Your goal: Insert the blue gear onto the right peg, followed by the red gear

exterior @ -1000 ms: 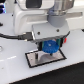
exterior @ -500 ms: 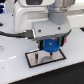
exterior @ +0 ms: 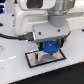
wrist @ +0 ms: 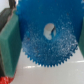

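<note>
The blue gear (exterior: 49, 48) hangs just above the grey black-rimmed plate (exterior: 44, 61), held at its edge by my gripper (exterior: 49, 44). In the wrist view the blue gear (wrist: 46, 34) fills most of the picture, its centre hole showing light surface behind it. Two green finger pads press against its rim. A bit of the red gear (wrist: 5, 80) shows at the picture's corner. A thin dark pin (exterior: 37, 56) stands on the plate to the exterior view's left of the gear. The right peg is hidden under the gear.
The white arm body (exterior: 30, 20) looms over the plate. Black cables (exterior: 12, 36) run along the exterior view's left. The plate lies on a white table (exterior: 70, 70).
The gripper and blue gear have barely moved over the plate; any drop is too small to tell.
</note>
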